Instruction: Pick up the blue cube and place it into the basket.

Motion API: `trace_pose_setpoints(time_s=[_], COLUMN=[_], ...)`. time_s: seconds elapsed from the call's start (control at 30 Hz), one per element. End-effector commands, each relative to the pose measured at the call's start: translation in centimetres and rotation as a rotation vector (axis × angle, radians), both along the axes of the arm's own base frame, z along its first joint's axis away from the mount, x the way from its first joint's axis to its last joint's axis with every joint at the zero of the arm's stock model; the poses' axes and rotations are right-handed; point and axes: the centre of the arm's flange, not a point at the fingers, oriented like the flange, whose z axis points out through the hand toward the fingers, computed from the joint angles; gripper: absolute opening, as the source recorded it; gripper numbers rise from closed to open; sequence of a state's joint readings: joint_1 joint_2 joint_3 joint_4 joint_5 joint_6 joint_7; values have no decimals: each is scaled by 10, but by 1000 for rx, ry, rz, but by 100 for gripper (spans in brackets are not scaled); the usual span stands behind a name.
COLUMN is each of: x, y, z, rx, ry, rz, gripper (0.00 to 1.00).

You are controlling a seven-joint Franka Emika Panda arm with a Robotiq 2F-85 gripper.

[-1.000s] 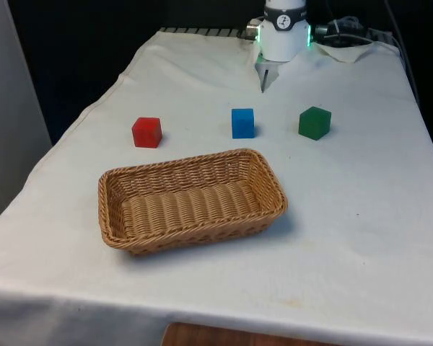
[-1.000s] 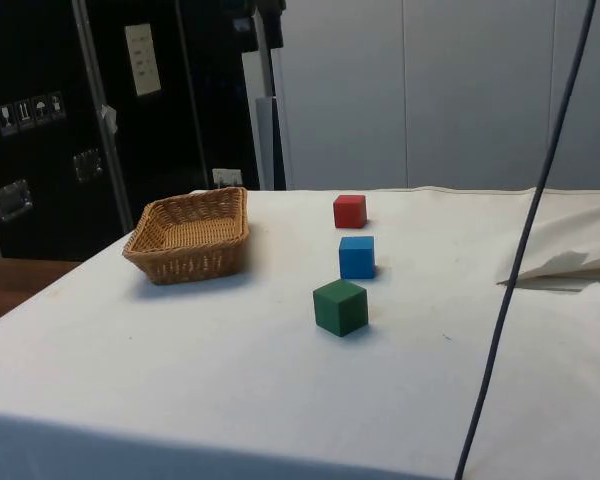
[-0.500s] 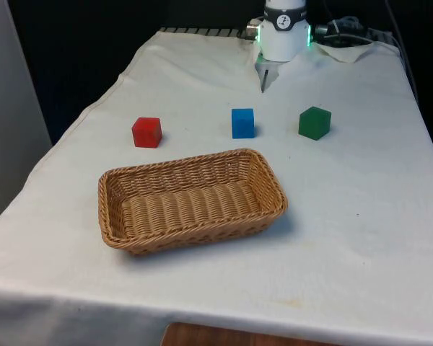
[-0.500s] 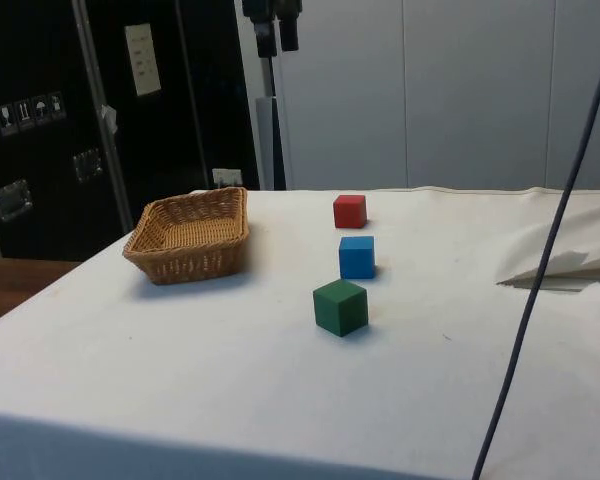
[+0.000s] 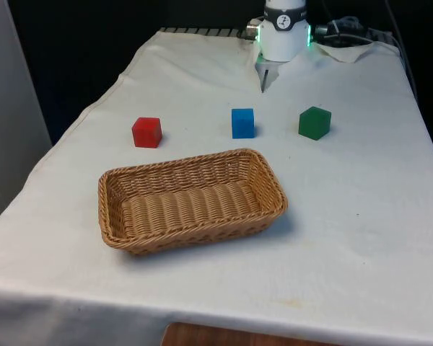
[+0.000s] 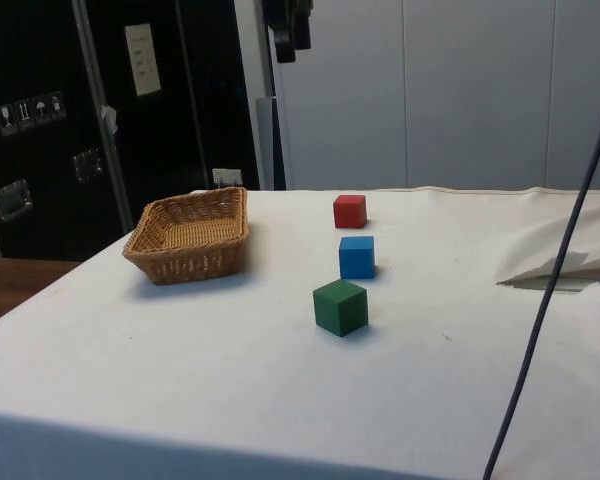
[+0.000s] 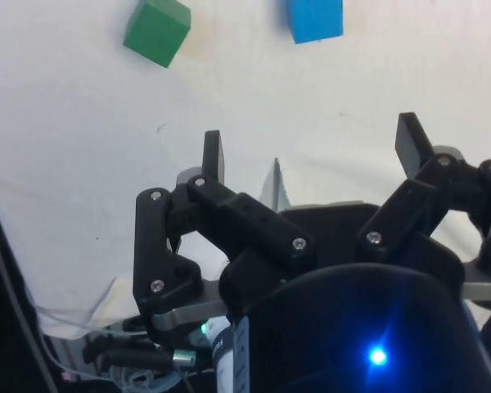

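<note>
The blue cube point(image 5: 242, 122) rests on the white cloth between a red cube point(image 5: 146, 132) and a green cube point(image 5: 315, 122); the side view has the blue cube point(image 6: 357, 256) in the middle of that row. The wicker basket point(image 5: 115, 216) sits nearer the camera in the front view, with nothing in it. My gripper point(image 7: 311, 151) hangs high above the table, open, nothing between its fingers point(image 7: 213, 157). In the side view the gripper point(image 6: 288, 25) is at the top edge, far above the cubes. From the wrist, the blue cube point(image 7: 314, 20) and green cube point(image 7: 156, 30) lie far below.
A dark cable point(image 6: 555, 275) hangs across the side view's right. Crumpled white cloth point(image 6: 570, 265) lies near the robot's base. The cloth around the basket point(image 6: 188, 237) is bare.
In the side view the gripper has drifted right along the top edge, towards a spot above the cubes. The hanging cable has swung right. Cubes and basket have not moved.
</note>
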State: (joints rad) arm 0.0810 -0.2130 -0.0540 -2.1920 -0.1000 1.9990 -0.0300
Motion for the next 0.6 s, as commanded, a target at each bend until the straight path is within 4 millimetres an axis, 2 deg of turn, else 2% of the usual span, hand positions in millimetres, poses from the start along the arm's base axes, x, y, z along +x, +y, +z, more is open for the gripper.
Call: trace_pose_setpoints(time_s=[0.0,0.4,0.57], x=[-3,-10,-12], y=[0,-2,-9], z=[0,-6,-18], rx=[-17,-17,10], ry=[-17,-19,-10], rz=[0,7,5], gripper=[100,100,100])
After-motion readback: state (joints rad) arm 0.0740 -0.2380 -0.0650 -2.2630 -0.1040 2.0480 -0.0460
